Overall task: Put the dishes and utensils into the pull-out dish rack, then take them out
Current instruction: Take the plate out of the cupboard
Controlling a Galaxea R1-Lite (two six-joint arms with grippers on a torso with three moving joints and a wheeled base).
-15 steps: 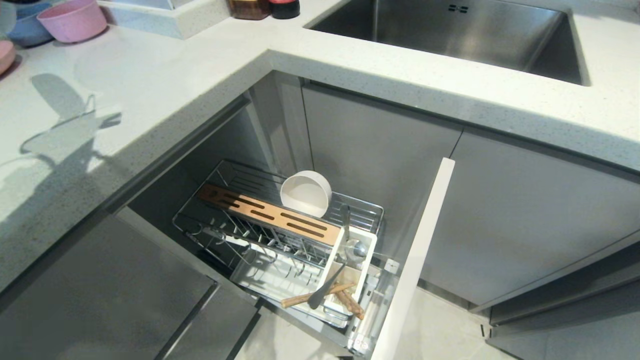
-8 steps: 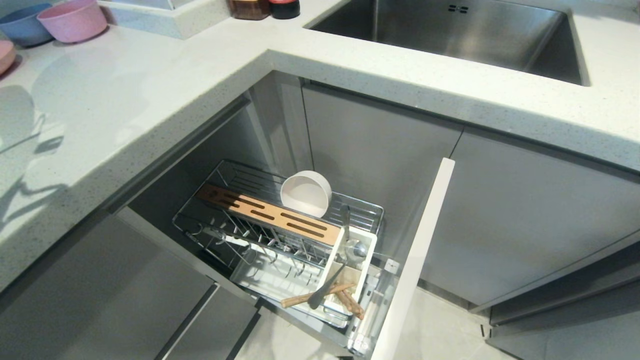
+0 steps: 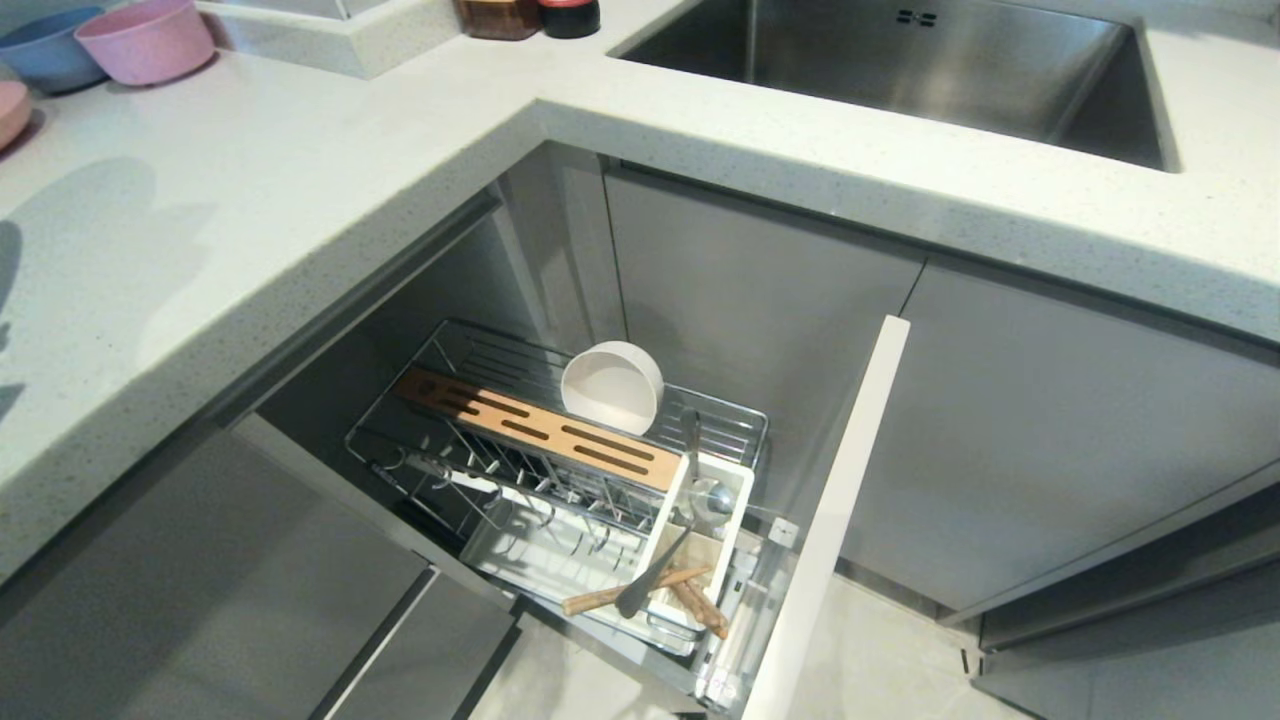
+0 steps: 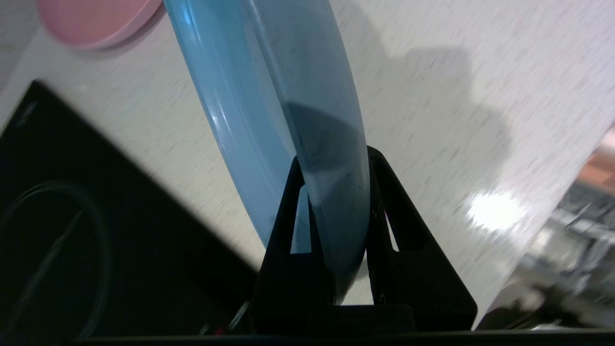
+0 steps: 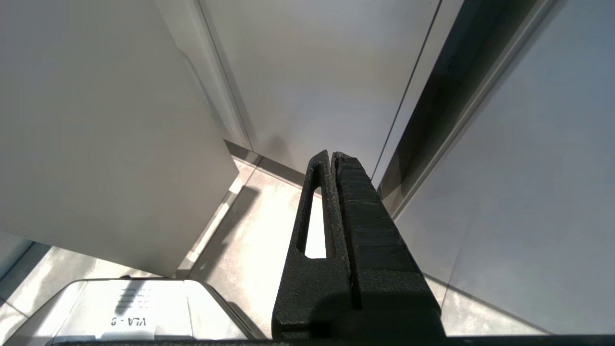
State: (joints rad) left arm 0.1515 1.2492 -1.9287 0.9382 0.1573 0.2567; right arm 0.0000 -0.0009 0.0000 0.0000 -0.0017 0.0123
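A pale speckled counter (image 3: pixel 300 180) runs across the upper part of the head view, with a steel sink (image 3: pixel 900 60) at the upper right and grey cabinet fronts below. In the lower centre the rack (image 3: pixel 560 480) is seen pulled out. A white bowl (image 3: pixel 612 386) stands on edge at its rear, beside the wooden strip (image 3: pixel 540 430). The spoon (image 3: pixel 690 500) and chopsticks (image 3: pixel 650 590) sit in the white caddy (image 3: pixel 700 545) at the rack's near end. A pink bowl (image 3: pixel 145 38) and a blue bowl (image 3: pixel 50 50) are seen at the upper left.

In the left wrist view, the left gripper (image 4: pixel 334 226) is shown clenched on the rim of the blue plate (image 4: pixel 269 96), which rises on edge from between the fingers over the counter, with a black hob (image 4: pixel 86 230) at the lower left. A pink plate (image 4: pixel 96 19) lies at the upper left of that view. The right gripper (image 5: pixel 334 158) is seen closed and empty, parked low before the cabinet fronts.

The step in hand is judged to be unloading the plate, one of the items outside the rack. The next move would call for the plate to be set down on the counter and let go.
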